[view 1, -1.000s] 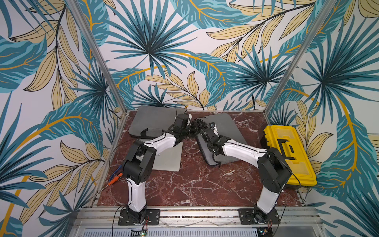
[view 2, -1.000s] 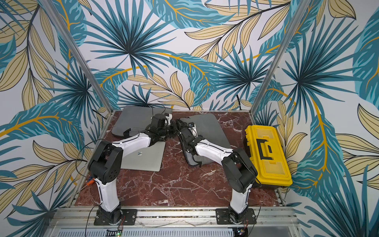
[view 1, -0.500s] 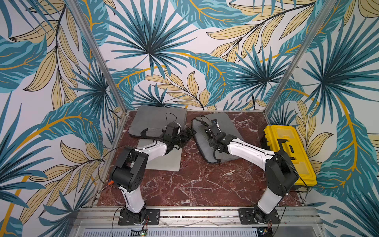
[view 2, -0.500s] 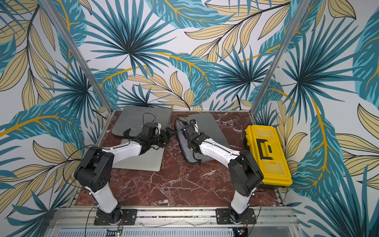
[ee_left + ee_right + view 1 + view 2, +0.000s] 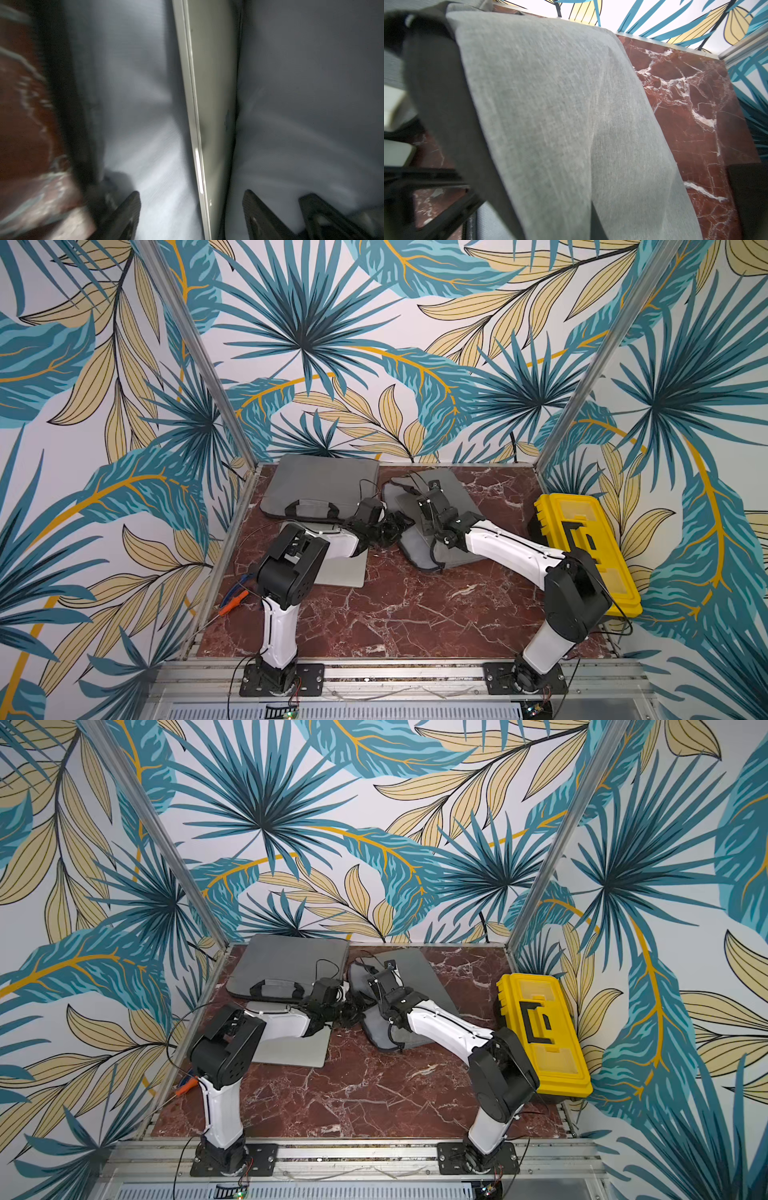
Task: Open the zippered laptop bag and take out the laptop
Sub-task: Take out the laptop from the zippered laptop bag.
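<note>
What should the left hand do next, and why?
Probably close on the laptop edge: the left hand is open, its fingers straddling that edge inside the laptop bag, whose flap the right hand seems to hold up.

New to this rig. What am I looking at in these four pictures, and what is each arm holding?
Two robot arms stand on a marble table, each ending in a two-finger gripper. The wide pictures come from one overhead camera pair; the close-ups from wrist cameras. On the table: an open grey bag, a second bag, a loose laptop, a yellow toolbox. The right gripper is shut on the open grey bag's flap, holding it up. The left gripper is open, holding nothing; its fingers straddle a second laptop inside that bag.
</note>
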